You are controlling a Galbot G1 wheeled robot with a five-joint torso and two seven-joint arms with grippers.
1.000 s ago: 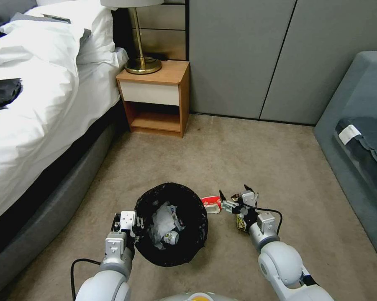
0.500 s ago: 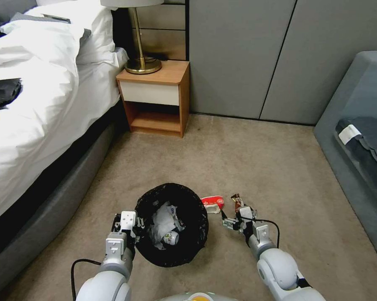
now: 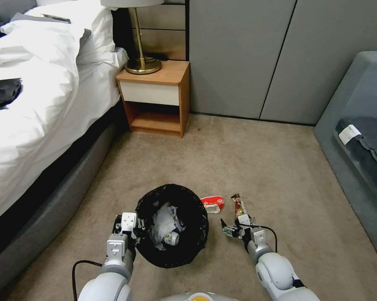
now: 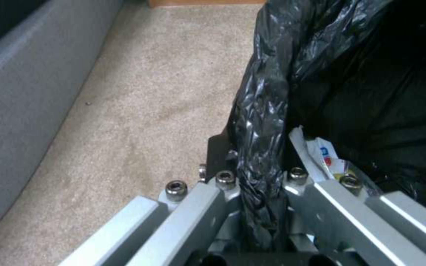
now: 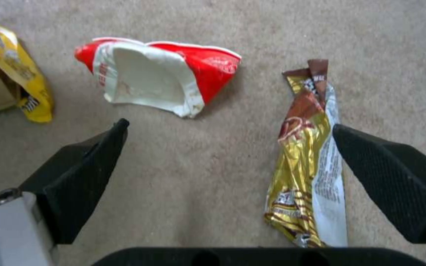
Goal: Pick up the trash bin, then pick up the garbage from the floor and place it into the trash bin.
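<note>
The trash bin [image 3: 171, 225], lined with a black bag, hangs just above the carpet with tissue and a small bottle inside. My left gripper [image 3: 137, 225] is shut on its rim; in the left wrist view the gripper [image 4: 261, 181] pinches the liner of the trash bin [image 4: 361, 92]. Garbage lies on the floor beside the bin: a red-white wrapper [image 3: 212, 203] and a brown-gold wrapper [image 3: 238, 206]. My right gripper [image 3: 234, 228] is open, low, just short of them. In the right wrist view the gripper [image 5: 230, 125] straddles the brown-gold wrapper [image 5: 307, 162], with the red-white wrapper [image 5: 159, 77] ahead and a yellow wrapper [image 5: 23, 92] beyond one finger.
A bed [image 3: 33, 125] with a grey base runs along the left. A wooden nightstand [image 3: 155, 98] with a brass lamp [image 3: 142, 62] stands at the back. A grey couch [image 3: 355, 138] lines the right. Open carpet [image 3: 238, 159] lies ahead.
My right gripper has drawn back toward me and lower, uncovering the brown-gold wrapper on the carpet. The left gripper and the bin have stayed put.
</note>
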